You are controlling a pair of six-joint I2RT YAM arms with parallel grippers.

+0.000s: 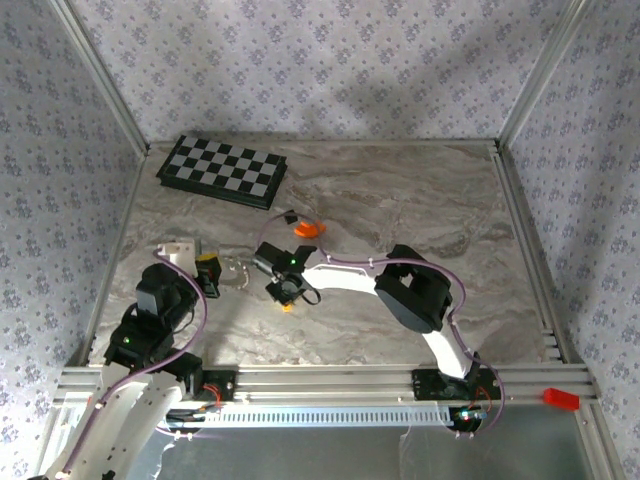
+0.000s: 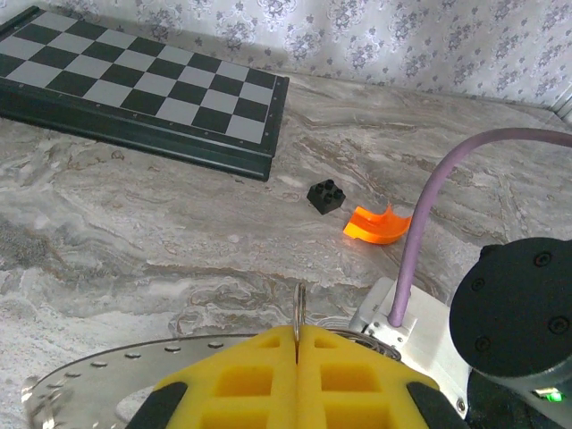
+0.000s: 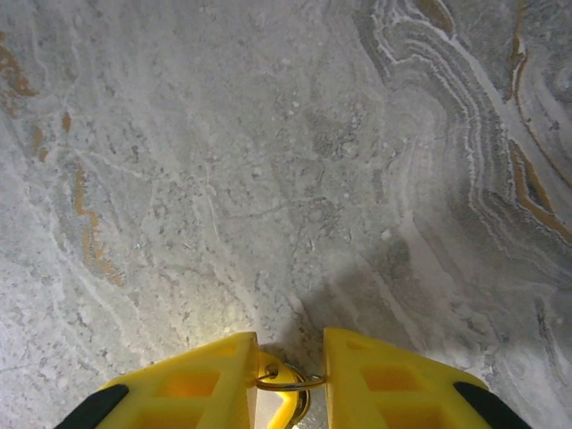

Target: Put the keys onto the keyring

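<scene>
- Between the yellow fingers of the right gripper (image 3: 289,340), low over the marble table (image 3: 268,161), lie the keys (image 3: 284,386): one tiny yellow-orange piece with a thin wire loop spanning the gap.
- Those fingers stand narrowly apart, one on each side of the piece. One appears to touch it, but whether they actually grip it cannot be told. The straddle has the piece off toward the left finger, loop between the pads.
- Above the tips of the left gripper (image 2: 297,332), a thin edge of the keyring (image 2: 98,380) rises upright. The fingers are pressed together and pinch that edge, while the silvery body fans out below and to the left of them. Held this way, the ring seems to be offered edge-up as a steady target for the other arm.
- Just to the right of the left fingers sits the right arm (image 2: 523,313), close enough to suggest the two are working side by side to keep the transfer short.
- Well beyond the left fingertips lie a black cube (image 2: 326,195) and an orange cone-like piece (image 2: 375,223), near each other, with a checkered board (image 2: 143,85) farther off. None looks involved.
- The piece is not yet on the ring. A firm hold and fine alignment come next, and so small a part could twist or slip.
</scene>
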